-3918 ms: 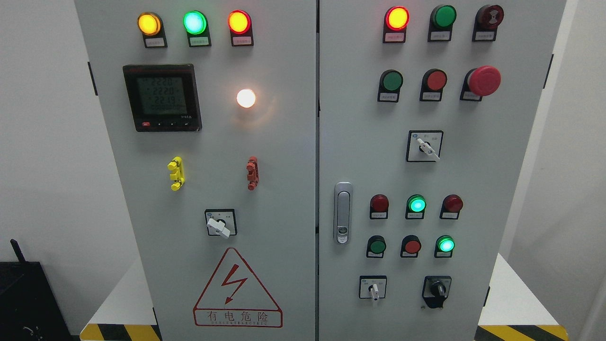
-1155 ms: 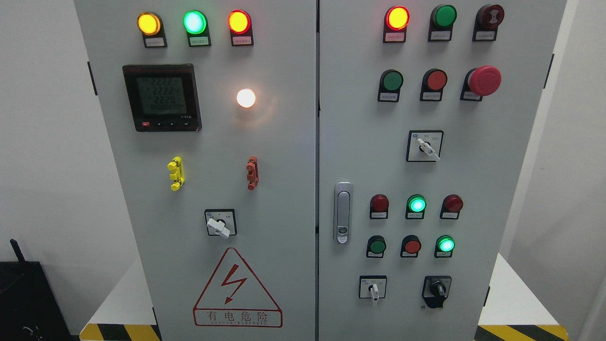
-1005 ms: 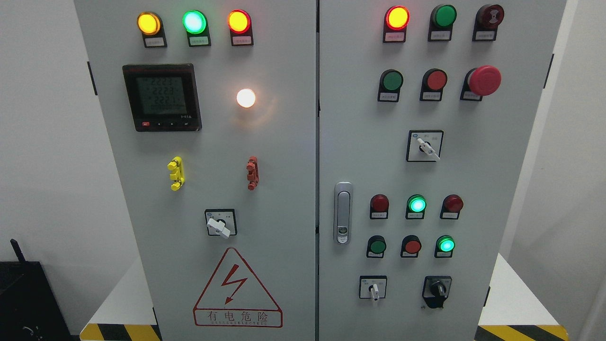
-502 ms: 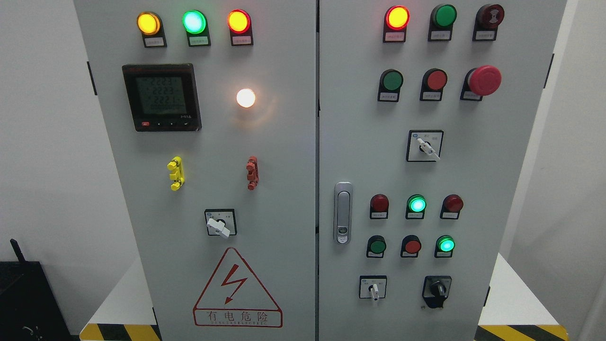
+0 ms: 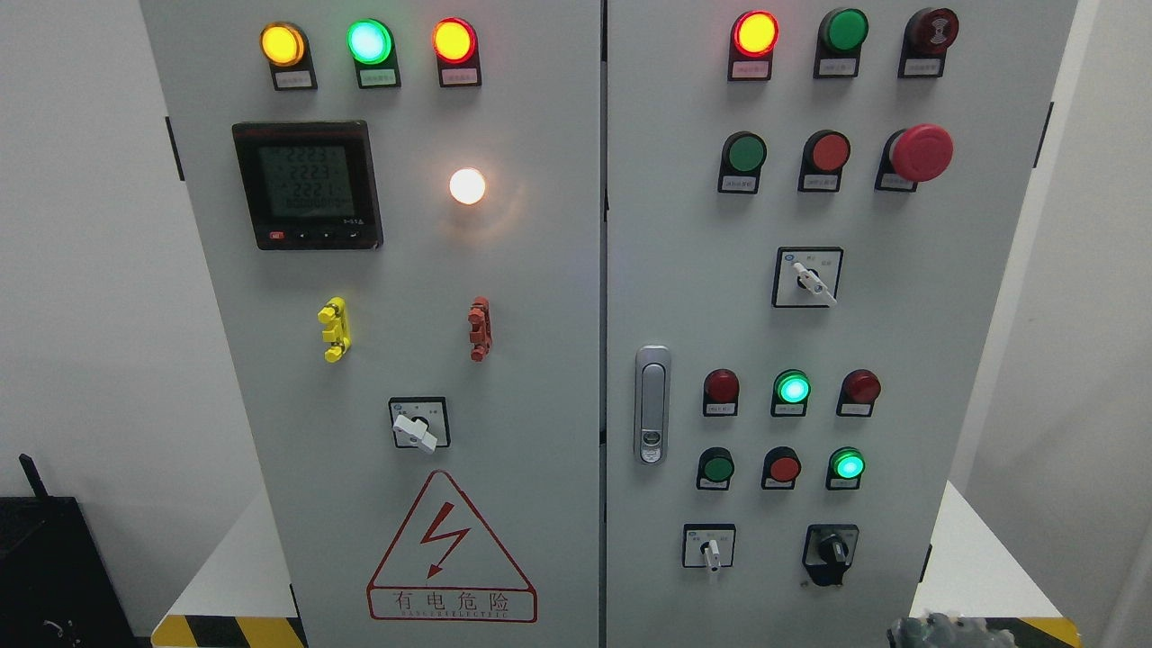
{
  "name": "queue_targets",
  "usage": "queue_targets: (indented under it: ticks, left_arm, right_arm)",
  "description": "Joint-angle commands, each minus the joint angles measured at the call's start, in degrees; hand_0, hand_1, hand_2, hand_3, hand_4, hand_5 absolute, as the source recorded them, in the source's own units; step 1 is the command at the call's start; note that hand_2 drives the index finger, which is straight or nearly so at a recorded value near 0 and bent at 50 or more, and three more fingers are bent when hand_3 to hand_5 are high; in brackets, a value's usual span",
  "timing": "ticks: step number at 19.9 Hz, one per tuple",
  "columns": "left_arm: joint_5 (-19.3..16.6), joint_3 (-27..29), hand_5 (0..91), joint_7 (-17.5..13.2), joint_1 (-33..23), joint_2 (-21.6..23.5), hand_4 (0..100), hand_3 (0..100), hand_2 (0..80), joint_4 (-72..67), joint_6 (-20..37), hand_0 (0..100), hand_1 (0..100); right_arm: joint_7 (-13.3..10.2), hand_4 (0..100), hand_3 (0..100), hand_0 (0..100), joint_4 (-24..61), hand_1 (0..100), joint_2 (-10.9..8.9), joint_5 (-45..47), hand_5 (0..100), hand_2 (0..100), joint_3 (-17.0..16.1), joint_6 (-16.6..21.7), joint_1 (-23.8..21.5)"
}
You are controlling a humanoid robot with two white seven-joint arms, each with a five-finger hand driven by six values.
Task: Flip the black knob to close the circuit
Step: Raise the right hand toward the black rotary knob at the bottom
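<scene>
A grey electrical cabinet (image 5: pixel 540 270) with two doors fills the view, seen straight on. The black knob (image 5: pixel 830 549) sits at the lower right of the right door, on a black plate, its pointer roughly upright. Nothing touches it.

At the bottom edge, below and a little right of the knob, the top of a grey robot hand (image 5: pixel 940 628) just enters the picture. Only a blurred sliver of it shows, so I cannot tell how its fingers are set or whether it holds anything. It is near the knob but apart from it. No arm is visible, so its side cannot be told.

Left of the knob is a small white selector (image 5: pixel 711 549). Above them are two rows of three round lamps; a green lamp (image 5: pixel 792 389) in the upper row and another (image 5: pixel 847 465) in the lower row are lit. Higher up is a second white selector (image 5: pixel 810 281), then a red mushroom button (image 5: pixel 920 153), and a lit red lamp (image 5: pixel 754 34) at the top.

A silver door handle (image 5: pixel 652 405) stands at the right door's left edge.

The left door carries a meter (image 5: pixel 308 185) with a glowing screen, a lit white lamp (image 5: pixel 467 186), amber, green and red lamps along the top, and a red-outlined lightning warning triangle (image 5: pixel 450 553) near the bottom.
</scene>
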State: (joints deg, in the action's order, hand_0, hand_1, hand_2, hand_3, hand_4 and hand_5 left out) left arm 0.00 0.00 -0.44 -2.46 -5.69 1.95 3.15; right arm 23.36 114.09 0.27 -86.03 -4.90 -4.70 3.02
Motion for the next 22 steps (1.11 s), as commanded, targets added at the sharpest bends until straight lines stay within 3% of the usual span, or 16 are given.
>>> queue_targets:
  ticks: [1,22]
  left_arm:
    - [0.44,0.62,0.0,0.0,0.0,-0.03,2,5,0.0,0.07,0.01,0,0]
    - [0.44,0.62,0.0,0.0,0.0,-0.03,2,5,0.0,0.07,0.01,0,0]
  right_arm:
    - [0.02,84,100,0,-5.89,0,1.49,-1.6,84,91,1.73,-1.27,4.28]
    - [0.02,84,100,0,-15.38,0,1.31,-1.33,84,91,1.12,-4.26,10.51]
